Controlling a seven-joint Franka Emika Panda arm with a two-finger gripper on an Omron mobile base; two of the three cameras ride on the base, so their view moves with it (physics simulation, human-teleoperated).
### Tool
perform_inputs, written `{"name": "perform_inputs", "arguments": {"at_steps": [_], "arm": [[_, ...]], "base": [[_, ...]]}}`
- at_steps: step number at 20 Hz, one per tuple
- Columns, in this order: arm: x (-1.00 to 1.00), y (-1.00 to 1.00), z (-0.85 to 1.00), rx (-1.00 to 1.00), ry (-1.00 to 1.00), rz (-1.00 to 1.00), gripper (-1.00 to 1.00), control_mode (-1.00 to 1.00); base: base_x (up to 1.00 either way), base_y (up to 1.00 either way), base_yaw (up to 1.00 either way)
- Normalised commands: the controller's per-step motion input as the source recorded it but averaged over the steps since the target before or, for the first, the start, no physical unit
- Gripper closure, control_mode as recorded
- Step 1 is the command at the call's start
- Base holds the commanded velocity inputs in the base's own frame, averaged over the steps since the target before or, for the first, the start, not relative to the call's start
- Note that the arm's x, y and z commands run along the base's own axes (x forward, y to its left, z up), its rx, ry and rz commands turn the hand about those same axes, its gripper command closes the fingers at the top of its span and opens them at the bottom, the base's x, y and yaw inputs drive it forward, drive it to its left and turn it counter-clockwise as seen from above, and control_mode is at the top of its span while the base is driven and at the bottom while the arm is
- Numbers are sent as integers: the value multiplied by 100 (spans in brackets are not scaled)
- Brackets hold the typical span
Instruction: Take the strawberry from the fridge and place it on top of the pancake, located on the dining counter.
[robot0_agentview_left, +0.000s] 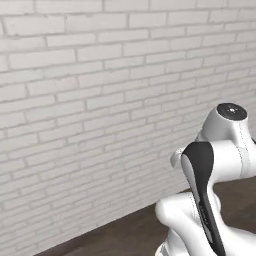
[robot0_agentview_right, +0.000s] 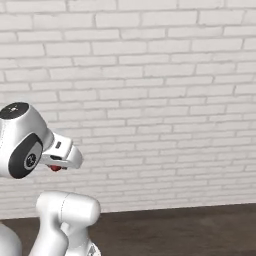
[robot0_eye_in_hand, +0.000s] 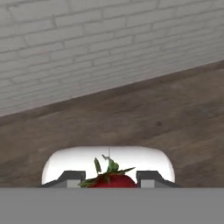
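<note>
White-painted brick wall (robot0_agentview_left: 90, 100) is filling the background in both base views, running down to a dark brown wood-plank floor (robot0_agentview_right: 190, 230) that is showing along the bottom. From the hand view the same pale brick is standing above the same brown planks, with the line where they meet slanting across the picture.

One white arm (robot0_agentview_left: 215, 170) with dark joints is rising at the lower right of the left base view and at the lower left of the right base view. One gripper (robot0_eye_in_hand: 109, 183) is showing at the bottom of the hand view, its two dark fingertips (robot0_eye_in_hand: 72, 178) standing narrowly apart and pinching one strawberry (robot0_eye_in_hand: 110, 178) between them. The berry is dark red with green leaves sticking up. In the right base view a small red spot (robot0_agentview_right: 55, 168) is peeking out just under the hand, well above the floor.
</note>
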Motion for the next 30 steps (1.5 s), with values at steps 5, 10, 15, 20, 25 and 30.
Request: {"name": "perform_inputs", "arguments": {"at_steps": [5,10,15,20,25,30], "arm": [[0,0,0,0,0,0,100,100],[0,0,0,0,0,0,100,100],[0,0,0,0,0,0,100,100],[0,0,0,0,0,0,100,100],[0,0,0,0,0,0,100,100],[0,0,0,0,0,0,100,100]], "base": [[98,-12,-28],[68,-50,-61],[59,-44,-67],[44,-31,-75],[55,-4,-76],[75,0,-72]]}}
